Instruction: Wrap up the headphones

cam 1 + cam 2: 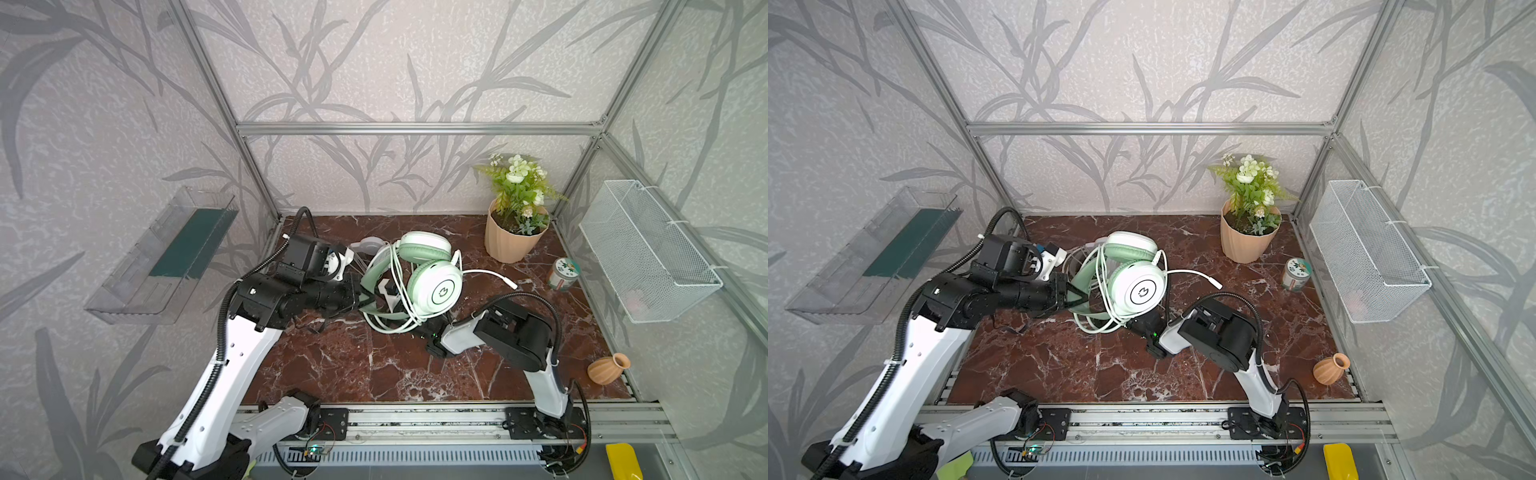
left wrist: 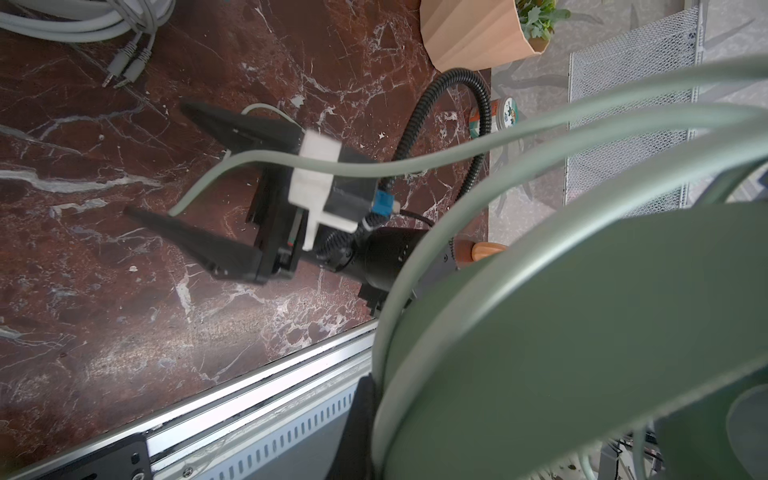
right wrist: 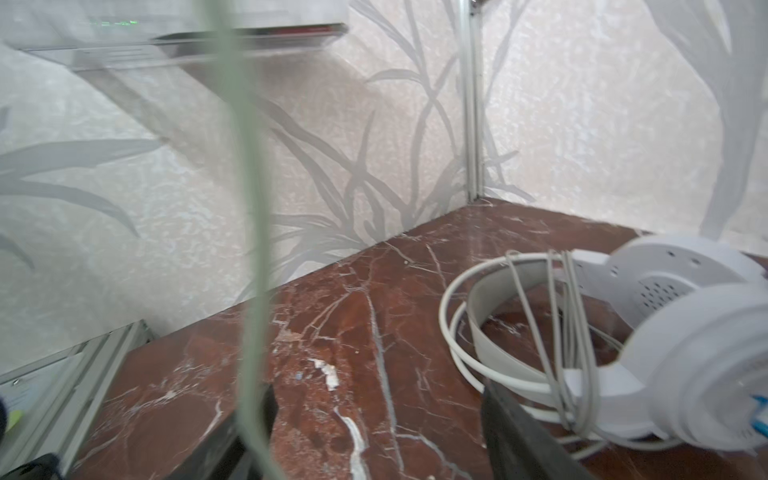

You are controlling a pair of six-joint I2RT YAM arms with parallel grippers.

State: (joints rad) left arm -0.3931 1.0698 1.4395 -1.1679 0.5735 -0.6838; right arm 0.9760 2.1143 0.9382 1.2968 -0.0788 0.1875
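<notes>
The left pincer is gripping tight on the green headband of the mint headphones, jaws fully closed on it, and is holding the set up off the marble table, roughly mid-table in both top views. The ear cups are stacking toward the right of that grip, one with its pale outer face turned up at the camera. The mint cable is looping around the headband and cups, a slack loop is sagging below them, and the microphone boom is sticking out to the right.

Over to the right pincer: it is sitting low, under the near edge of the hanging set, and in the top views the cable loop is hiding its fingers. The left wrist view is showing it plainly, jaws spread wide, nothing clamped. A strand of the mint cable is crossing in front of it there. In the right wrist view the right pincer is gaping over bare marble, and a green strand is dangling right beside one finger. I cannot tell whether it is touching.

The white headphones are lying on the table just beyond the open jaws, cable wound around the headband. In a top view they are peeking out behind the left arm.
</notes>
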